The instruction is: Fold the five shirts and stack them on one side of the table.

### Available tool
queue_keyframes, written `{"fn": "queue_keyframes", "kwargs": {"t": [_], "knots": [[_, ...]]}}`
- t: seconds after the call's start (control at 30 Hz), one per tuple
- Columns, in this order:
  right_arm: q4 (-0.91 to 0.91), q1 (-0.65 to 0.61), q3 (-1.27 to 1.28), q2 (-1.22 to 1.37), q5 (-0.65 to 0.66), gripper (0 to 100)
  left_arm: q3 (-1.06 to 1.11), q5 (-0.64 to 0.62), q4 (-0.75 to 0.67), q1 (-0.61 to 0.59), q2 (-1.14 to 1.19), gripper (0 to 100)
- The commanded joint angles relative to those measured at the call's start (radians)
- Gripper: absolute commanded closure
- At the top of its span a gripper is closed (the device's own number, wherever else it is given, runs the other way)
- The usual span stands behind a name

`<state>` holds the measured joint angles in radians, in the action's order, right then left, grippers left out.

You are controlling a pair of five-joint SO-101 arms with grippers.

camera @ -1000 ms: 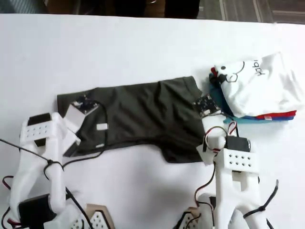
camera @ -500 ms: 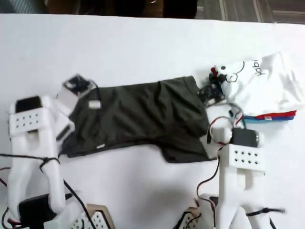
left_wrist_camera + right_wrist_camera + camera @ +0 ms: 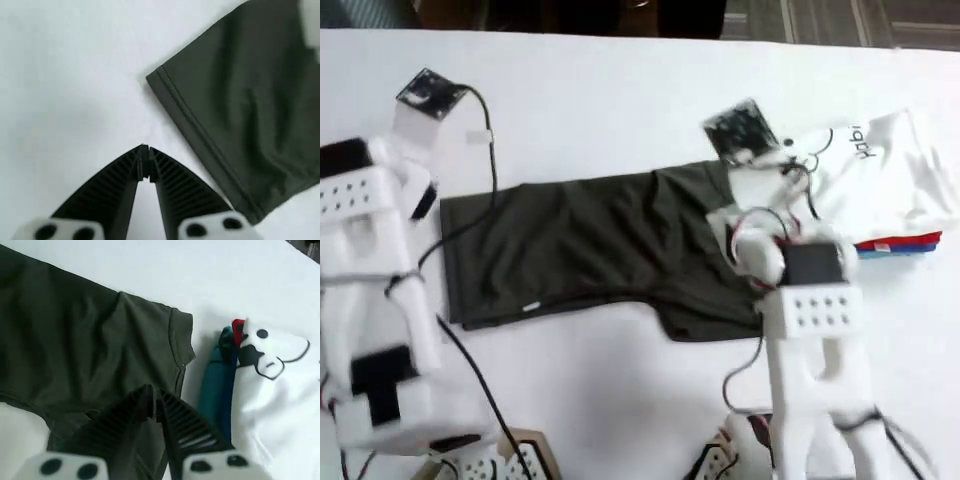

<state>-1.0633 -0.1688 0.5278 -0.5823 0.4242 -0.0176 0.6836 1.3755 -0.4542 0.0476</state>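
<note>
Laid out in a long band across the middle of the white table [image 3: 620, 90]: dark shirt [image 3: 590, 250] [image 3: 250, 100] [image 3: 75, 340], sleeve end toward the folded stack [image 3: 895, 243]. Just beside that sleeve, with a thin strip of table between: white printed shirt [image 3: 890, 170] [image 3: 280, 405] on top of the stack, red, blue and teal edges under it.

Left gripper [image 3: 144, 162]: tips pressed together, grips nothing, hovers over bare table close to the shirt's hemmed corner without touching it.

Right gripper [image 3: 155, 407]: jaws likewise closed on nothing, hangs over the sleeve end of the dark shirt; contact with the cloth impossible to judge.

From above, right arm [image 3: 815, 310] blocks the shirt's right edge and the stack's near corner. Left arm [image 3: 365, 190] stands at the table's left, black cable [image 3: 492, 170] looping over the shirt's left end.
</note>
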Motion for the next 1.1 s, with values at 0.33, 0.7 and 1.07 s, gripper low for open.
{"fn": "queue_keyframes", "kwargs": {"t": [0.33,0.7,1.07], "knots": [[-0.036,-0.030,-0.663,0.832,-0.092,97.8,-0.223,-0.166,-0.060,0.114,0.462,97],[-0.044,0.018,-0.970,1.271,-0.107,97.8,-0.246,-0.164,-0.152,0.064,0.600,97],[-0.166,0.134,-1.237,1.461,-0.106,97.8,-0.556,-0.161,-0.028,0.028,0.775,97]]}}
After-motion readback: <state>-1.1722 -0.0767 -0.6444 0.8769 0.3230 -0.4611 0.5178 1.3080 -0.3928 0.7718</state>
